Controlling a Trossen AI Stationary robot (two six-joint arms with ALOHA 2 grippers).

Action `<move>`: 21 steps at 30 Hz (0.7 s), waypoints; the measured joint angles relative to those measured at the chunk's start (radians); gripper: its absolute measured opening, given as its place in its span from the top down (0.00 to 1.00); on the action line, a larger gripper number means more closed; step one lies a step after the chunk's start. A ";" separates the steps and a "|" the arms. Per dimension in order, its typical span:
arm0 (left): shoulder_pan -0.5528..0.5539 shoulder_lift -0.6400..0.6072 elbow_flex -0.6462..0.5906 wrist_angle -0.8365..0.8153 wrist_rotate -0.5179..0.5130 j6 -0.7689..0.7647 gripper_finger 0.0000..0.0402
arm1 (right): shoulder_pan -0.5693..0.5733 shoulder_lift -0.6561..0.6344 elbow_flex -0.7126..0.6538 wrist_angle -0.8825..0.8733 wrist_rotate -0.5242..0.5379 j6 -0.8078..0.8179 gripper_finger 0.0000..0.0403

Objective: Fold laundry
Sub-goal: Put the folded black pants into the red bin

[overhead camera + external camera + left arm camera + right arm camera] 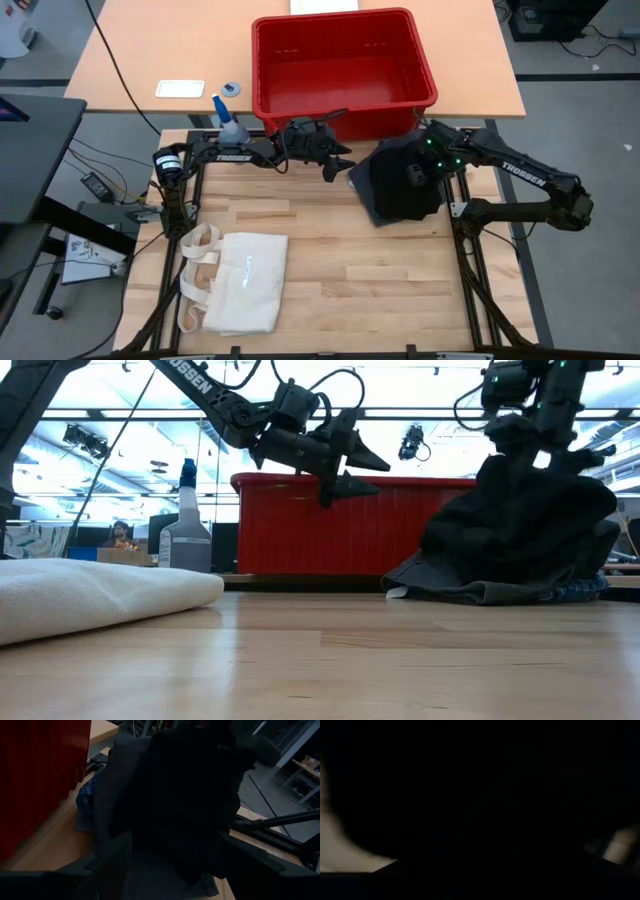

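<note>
The laundry lies in one heap (398,190) on the table's far right part. A dark charcoal garment (520,520) is on top, drawn up into a peak. A grey garment (465,588) and a bit of blue-and-white plaid (86,796) lie under it on the wood. My right gripper (415,168) stands on the heap's top, part open in the dark cloth. My left gripper (337,160) hovers open in the air just left of the heap, pointing at it (352,468). My right gripper reaches into the dark garment at the top of the heap (528,465), coming from above. Its fingers are buried in the cloth. The garment hangs below it in a peak, and its lower part rests on the other garments.
A red basket (345,62) stands just beyond the table's far edge, behind both grippers. A cream tote bag (240,282) lies flat at the near left. A spray bottle (228,120) stands by the far left corner. Bare wood (370,280) lies between bag and heap.
</note>
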 joint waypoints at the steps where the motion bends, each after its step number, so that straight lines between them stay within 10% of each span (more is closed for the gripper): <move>1: 0.000 -0.002 0.000 0.004 0.000 0.000 0.28 | 0.000 0.000 0.023 -0.024 0.017 0.000 0.26; 21: 0.028 -0.180 0.000 -0.120 -0.012 0.012 0.28 | -0.038 -0.111 0.290 -0.015 0.159 -0.138 0.26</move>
